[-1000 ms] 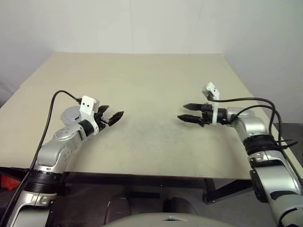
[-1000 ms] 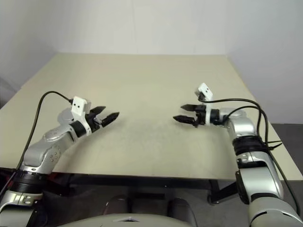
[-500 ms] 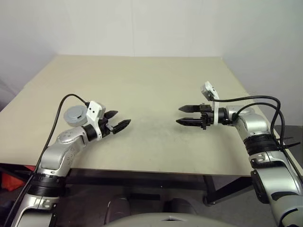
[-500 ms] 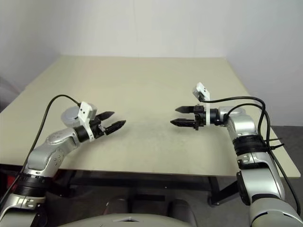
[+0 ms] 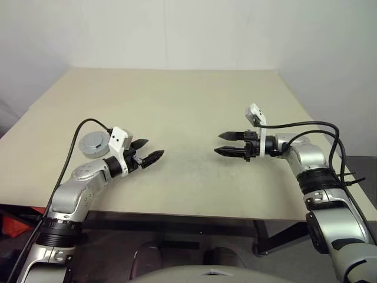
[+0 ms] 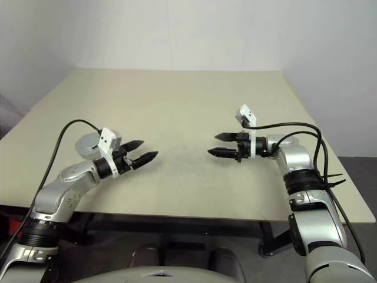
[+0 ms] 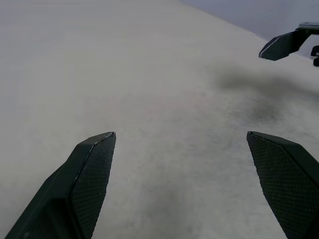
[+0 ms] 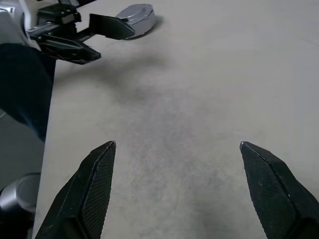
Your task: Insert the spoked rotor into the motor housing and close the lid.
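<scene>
The closed motor housing is a thick round grey puck lying on the table (image 5: 177,100) near its left side, smooth face up. My left gripper (image 5: 152,150) hovers open just right of it, pointing toward the table's middle, with nothing between its fingers. My right gripper (image 5: 218,144) hovers open over the table's right half, pointing left at the other gripper, and it too holds nothing. In the right wrist view the housing (image 8: 134,15) lies just behind the left gripper (image 8: 94,37). The spoked rotor is out of view.
A bare stretch of tabletop with a faint dark smudge (image 5: 188,156) lies between the two grippers. The table's near edge (image 5: 177,209) runs just below both arms. A black cable (image 5: 306,125) loops from the right wrist.
The camera has shifted slightly. My right gripper has edged left toward the table's middle, and my left gripper has edged right. Both stay open.
</scene>
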Motion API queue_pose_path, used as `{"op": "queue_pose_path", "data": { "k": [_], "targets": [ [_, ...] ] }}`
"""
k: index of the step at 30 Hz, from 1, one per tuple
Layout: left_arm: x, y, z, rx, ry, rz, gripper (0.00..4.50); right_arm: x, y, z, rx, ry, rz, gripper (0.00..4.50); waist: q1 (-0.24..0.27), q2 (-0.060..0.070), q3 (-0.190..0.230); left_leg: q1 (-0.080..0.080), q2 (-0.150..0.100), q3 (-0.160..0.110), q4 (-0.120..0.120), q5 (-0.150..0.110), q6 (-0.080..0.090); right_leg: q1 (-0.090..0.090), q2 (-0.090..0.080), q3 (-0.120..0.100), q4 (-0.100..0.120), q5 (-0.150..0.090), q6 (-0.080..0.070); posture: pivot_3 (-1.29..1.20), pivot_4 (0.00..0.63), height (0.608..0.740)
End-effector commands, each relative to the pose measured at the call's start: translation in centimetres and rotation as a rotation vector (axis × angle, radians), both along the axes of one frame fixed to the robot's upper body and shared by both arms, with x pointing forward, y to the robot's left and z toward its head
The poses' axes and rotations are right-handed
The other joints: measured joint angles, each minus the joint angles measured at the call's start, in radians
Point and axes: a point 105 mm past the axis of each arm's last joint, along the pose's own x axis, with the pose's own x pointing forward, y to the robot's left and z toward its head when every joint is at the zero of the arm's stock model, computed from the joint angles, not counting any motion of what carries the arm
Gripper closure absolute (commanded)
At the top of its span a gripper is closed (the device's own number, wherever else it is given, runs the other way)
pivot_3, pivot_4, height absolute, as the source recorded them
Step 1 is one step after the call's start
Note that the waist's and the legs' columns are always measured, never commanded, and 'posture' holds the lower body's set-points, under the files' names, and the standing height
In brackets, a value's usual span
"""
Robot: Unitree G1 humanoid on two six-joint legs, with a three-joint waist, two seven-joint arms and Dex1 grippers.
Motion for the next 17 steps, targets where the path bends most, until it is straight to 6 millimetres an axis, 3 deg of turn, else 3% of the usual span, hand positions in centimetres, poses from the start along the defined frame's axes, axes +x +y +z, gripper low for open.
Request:
{"op": "queue_pose_path", "data": {
  "k": [1,8,17],
  "targets": [
    [0.4,-0.1,1.7,-0.011,-0.065,0.01,0.01,0.8,-0.1,1.7,0.018,-0.077,-0.008,0.0,0.0,0.0,0.0,0.0,0.0,0.0,0.0,0.0,0.0,0.0,0.0,0.0,0.0,0.0,0.0,0.0,0.0,0.74],
    [0.5,-0.4,2.1,-0.022,-0.078,0.015,0.01,1.0,-0.4,1.0,0.008,-0.083,-0.023,0.0,0.0,0.0,0.0,0.0,0.0,0.0,0.0,0.0,0.0,0.0,0.0,0.0,0.0,0.0,0.0,0.0,0.0,0.74],
    [1.0,-0.8,2.5,-0.04,-0.087,0.022,0.01,0.8,0.7,2.0,0.012,-0.101,-0.014,0.0,0.0,0.0,0.0,0.0,0.0,0.0,0.0,0.0,0.0,0.0,0.0,0.0,0.0,0.0,0.0,0.0,0.0,0.74]
  ]
}}
